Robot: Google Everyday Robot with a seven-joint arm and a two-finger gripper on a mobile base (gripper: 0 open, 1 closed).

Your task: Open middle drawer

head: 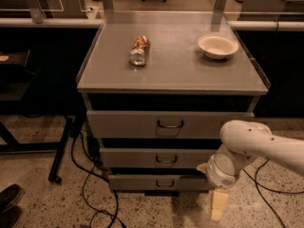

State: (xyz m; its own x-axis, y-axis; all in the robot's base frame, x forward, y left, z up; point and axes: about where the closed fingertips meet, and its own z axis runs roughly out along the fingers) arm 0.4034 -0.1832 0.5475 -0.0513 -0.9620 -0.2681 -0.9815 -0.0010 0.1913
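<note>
While the gripper hangs low near the floor, fully open, the middle drawer sits above it and off to one side, untouched; I'd call this the approach, and next it must rise to the handle

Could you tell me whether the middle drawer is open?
Shut: the middle drawer shows no tray inside; the gripper hangs low to its right.

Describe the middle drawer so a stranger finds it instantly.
Start at the grey metal cabinet, the pale end effector low at its right front. The wide grey middle drawer is second of three fronts: shorter than the top drawer, taller than the bottom drawer.
</note>
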